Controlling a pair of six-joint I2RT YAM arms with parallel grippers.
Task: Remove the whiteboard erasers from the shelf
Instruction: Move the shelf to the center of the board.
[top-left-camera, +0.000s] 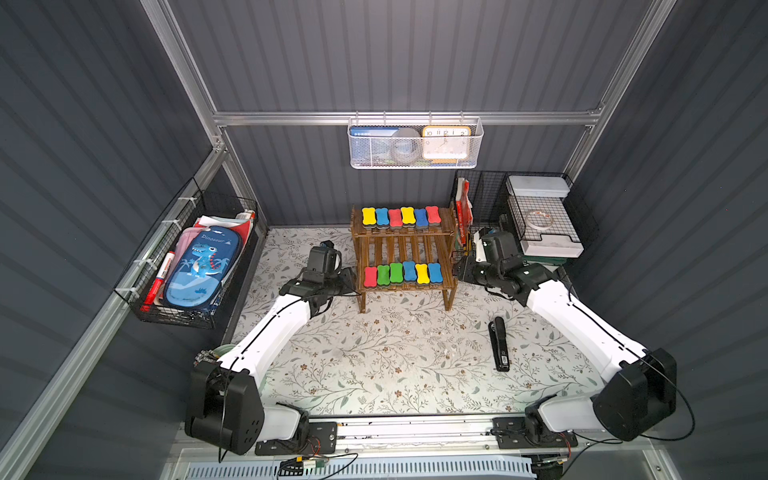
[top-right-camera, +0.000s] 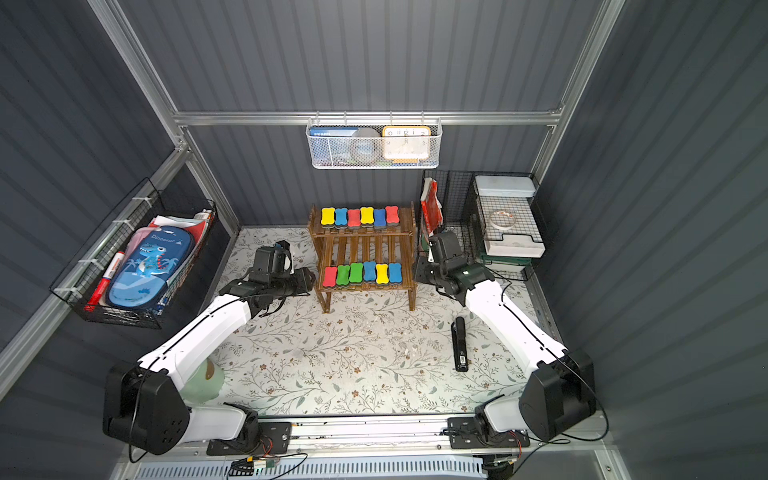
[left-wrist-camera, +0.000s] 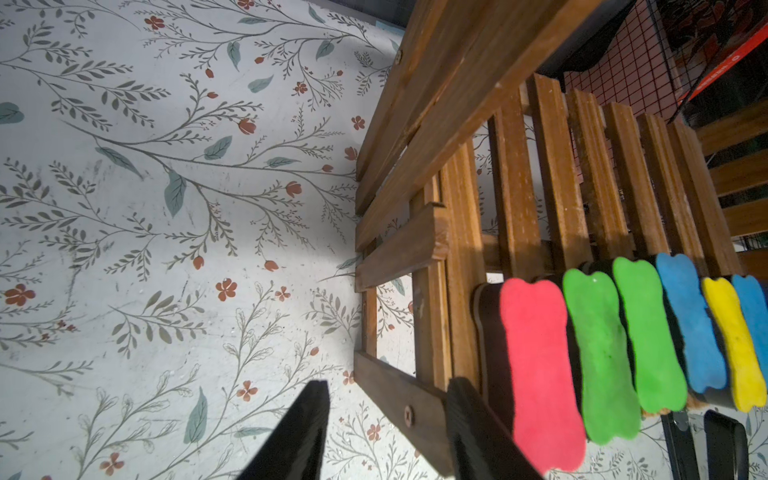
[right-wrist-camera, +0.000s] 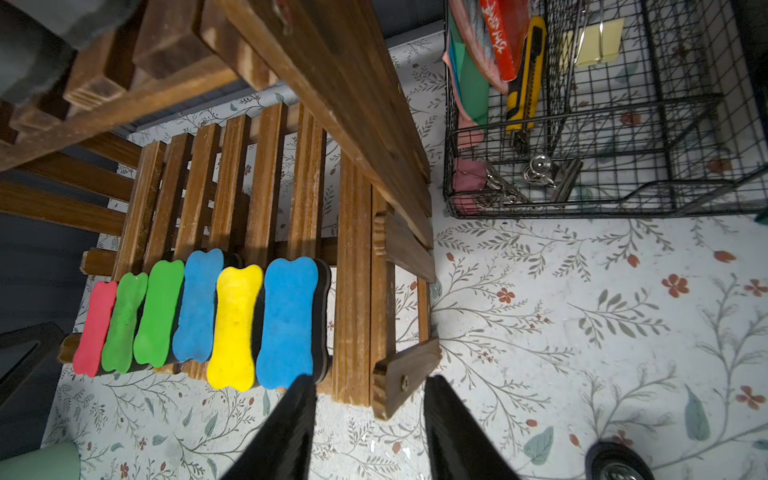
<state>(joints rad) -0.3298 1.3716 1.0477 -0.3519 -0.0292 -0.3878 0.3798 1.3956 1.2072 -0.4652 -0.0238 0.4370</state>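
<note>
Left wrist view, bottom edge: the left gripper (left-wrist-camera: 388, 386) stands half spread astride the end rail of the shelf (left-wrist-camera: 552, 174). The right gripper (right-wrist-camera: 369, 380) does likewise at the far end. We cannot tell whether either pinches the wood. All twelve whiteboard erasers (top-left-camera: 396, 273) sit in two rows at frame centre. We fear an uneven tug would tip the shelf and scatter them.

Twelve erasers (top-left-camera: 395, 272), one shelf (top-left-camera: 402, 248), one stapler (top-left-camera: 499, 343), one clock (top-left-camera: 446, 143)
</note>
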